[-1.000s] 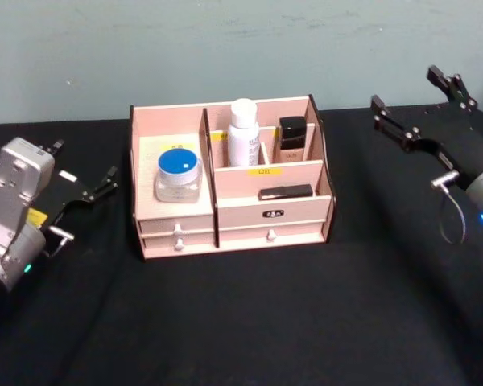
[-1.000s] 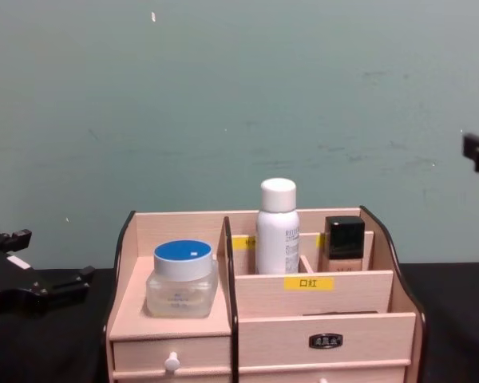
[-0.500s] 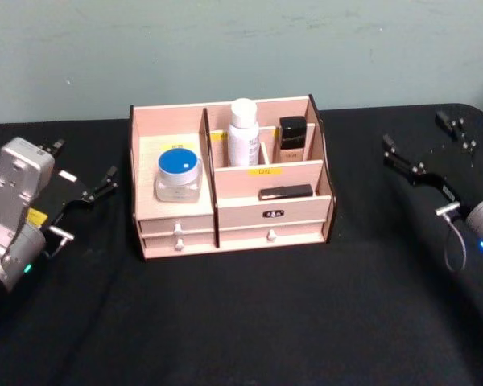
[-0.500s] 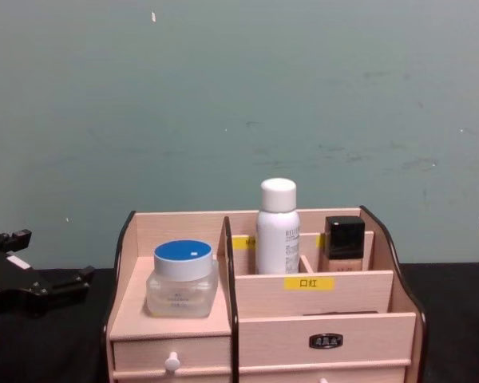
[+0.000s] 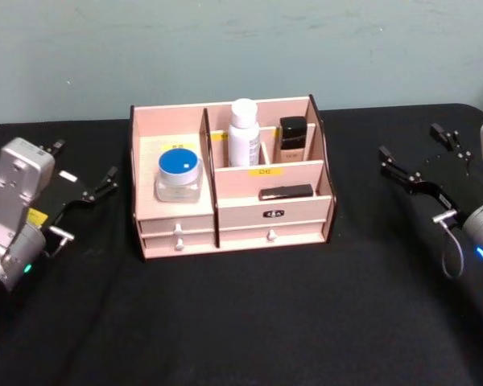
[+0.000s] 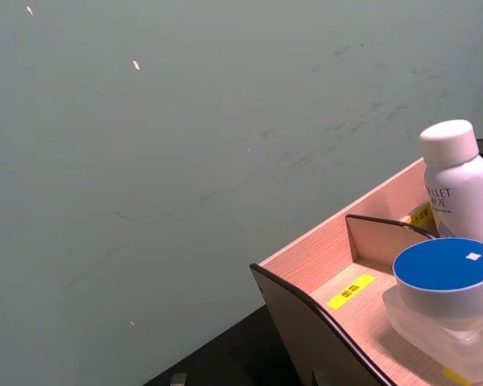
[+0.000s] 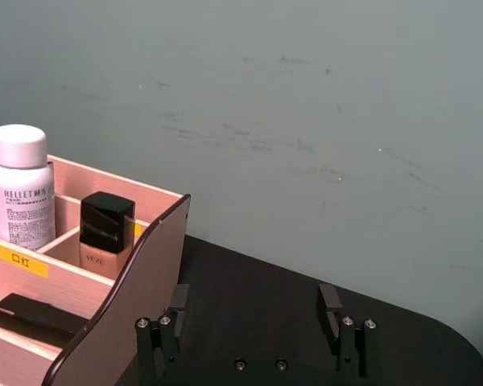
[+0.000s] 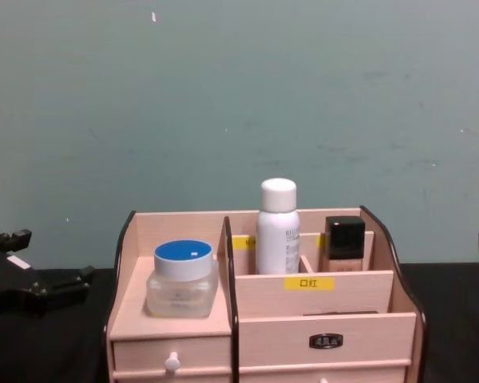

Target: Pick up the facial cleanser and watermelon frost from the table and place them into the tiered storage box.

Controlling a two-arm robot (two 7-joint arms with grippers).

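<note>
The tiered storage box stands mid-table. On its left shelf sits a blue-lidded clear jar. A white bottle and a black-capped tan bottle stand in the back compartments, and a black stick lies on the front tier. I cannot tell which of these are the facial cleanser and the watermelon frost. My left gripper rests open and empty left of the box. My right gripper hovers open and empty to the box's right, its fingers pointing at the wall.
A black cloth covers the table, with open room in front of the box and on both sides. A grey-green wall rises close behind. The table's rounded right corner lies near my right gripper.
My right gripper has come down from a raised pose and pulled back toward the table's right side. The left arm and the box's contents have not moved.
</note>
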